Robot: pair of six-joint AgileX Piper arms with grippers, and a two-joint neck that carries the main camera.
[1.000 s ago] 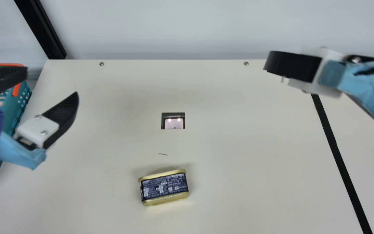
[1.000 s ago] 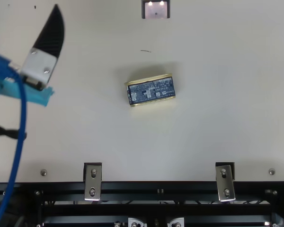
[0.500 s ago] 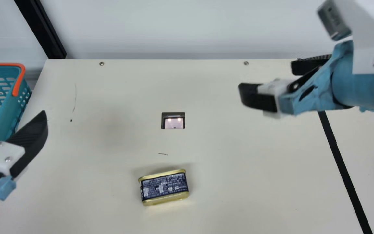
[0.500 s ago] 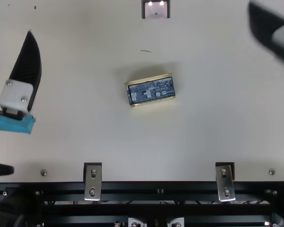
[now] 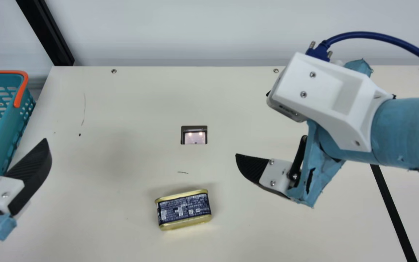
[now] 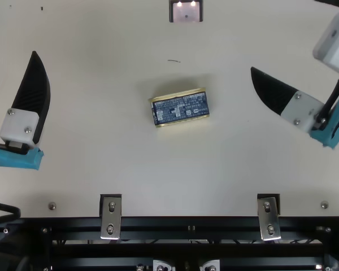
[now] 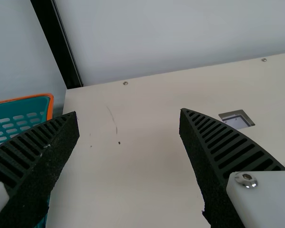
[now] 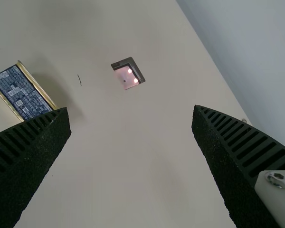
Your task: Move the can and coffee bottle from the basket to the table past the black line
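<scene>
And here's the print, folks, on the can [image 5: 183,210] lying at the near middle of the tabletop [image 5: 93,222]! A dark blue label [image 6: 181,108] faces up between gold rims, packed with rows of tiny pale characters running along its length. There's a taller white block of print mid-label, and small white boxes toward the right end. The right wrist view catches those same packed rows, and what do they say? Too small to tell! Over to the right arm [image 5: 398,131]: a faint line of marks on the dark face of its camera [image 5: 287,110], also too small to read.
</scene>
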